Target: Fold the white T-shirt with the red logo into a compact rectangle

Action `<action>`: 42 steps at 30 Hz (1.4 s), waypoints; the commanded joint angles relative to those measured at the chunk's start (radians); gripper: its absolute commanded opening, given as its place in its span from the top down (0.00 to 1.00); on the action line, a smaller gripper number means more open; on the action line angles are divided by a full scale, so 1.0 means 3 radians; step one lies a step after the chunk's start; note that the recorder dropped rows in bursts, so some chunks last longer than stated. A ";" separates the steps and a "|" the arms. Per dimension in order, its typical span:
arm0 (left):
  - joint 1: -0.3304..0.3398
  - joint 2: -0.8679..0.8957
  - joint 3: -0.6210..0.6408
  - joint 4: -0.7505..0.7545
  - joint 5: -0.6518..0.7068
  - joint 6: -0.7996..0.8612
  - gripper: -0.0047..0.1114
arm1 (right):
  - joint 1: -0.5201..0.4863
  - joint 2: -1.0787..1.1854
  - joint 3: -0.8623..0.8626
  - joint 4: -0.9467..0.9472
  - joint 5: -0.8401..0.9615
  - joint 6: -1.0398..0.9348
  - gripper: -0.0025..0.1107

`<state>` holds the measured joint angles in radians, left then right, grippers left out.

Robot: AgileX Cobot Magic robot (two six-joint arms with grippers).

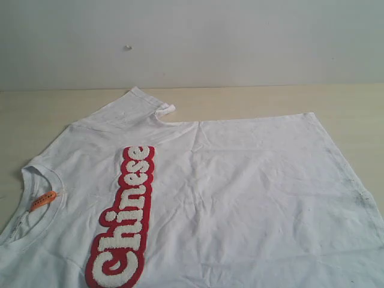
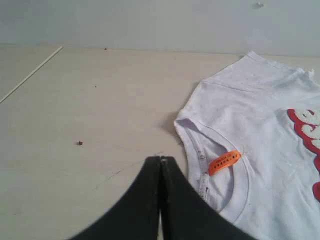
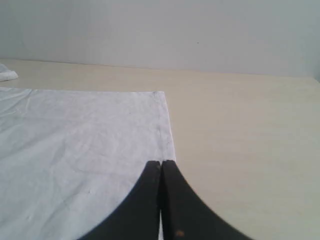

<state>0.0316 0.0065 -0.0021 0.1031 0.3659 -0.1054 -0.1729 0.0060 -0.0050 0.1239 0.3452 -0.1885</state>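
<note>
A wrinkled white short-sleeved cotton T-shirt [image 1: 240, 198] lies spread flat and chest up on a pale wooden table [image 1: 348, 102], filling most of the lower part of the exterior view and running off its bottom edge. The ribbed crew neck [image 1: 36, 174] is at the left edge of the frame, with a small orange neck tag [image 1: 43, 200] lying inside it. One short sleeve [image 1: 135, 105] points toward the upper left, and the bottom hem runs down the right side, where the fabric has faint dark smudges [image 1: 360, 198]. A long red patch with fluffy white "Chinese" lettering [image 1: 123, 225] runs from the lower left up toward the middle of the frame. A plain pale wall [image 1: 240, 42] fills the top.

Neither arm appears in the exterior view. In the left wrist view, the black left gripper [image 2: 161, 159] has its two fingers pressed together with nothing between them. It hangs over bare table just beside the collar [image 2: 200, 155]. In the right wrist view, the black right gripper [image 3: 161, 162] is likewise fully closed and empty. Its tips are well above the table, lined up in this view with the shirt's straight hem edge [image 3: 167, 125]. They do not touch the cloth.
</note>
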 commanded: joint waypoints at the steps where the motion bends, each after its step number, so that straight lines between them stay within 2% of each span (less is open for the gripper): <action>1: 0.0010 -0.0022 0.0007 0.0003 -0.0018 -0.0013 0.96 | -0.0009 -0.0020 0.0017 0.0000 -0.0010 0.0006 0.98; 25: 0.0010 -0.0022 0.0007 0.0017 -0.0037 -0.0013 0.96 | -0.0009 -0.0020 0.0017 0.0000 -0.0010 0.0006 0.98; 34: 0.0010 -0.0022 0.0007 -0.0007 -0.0519 -0.0009 0.96 | -0.0009 -0.0020 0.0017 0.0000 -0.0010 0.0006 0.98; 39: 0.0010 -0.0022 0.0007 -0.0007 -0.1024 -0.0024 0.96 | -0.0009 -0.0020 0.0017 0.0000 -0.0010 0.0006 0.98; 42: 0.0010 -0.0022 0.0007 -0.0007 -0.1112 -0.0024 0.96 | -0.0009 -0.0020 0.0017 0.0000 -0.0010 0.0006 0.98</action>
<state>0.0316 0.0065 -0.0021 0.1047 0.0760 -0.1075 -0.1729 0.0060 -0.0050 0.1239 0.3452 -0.1885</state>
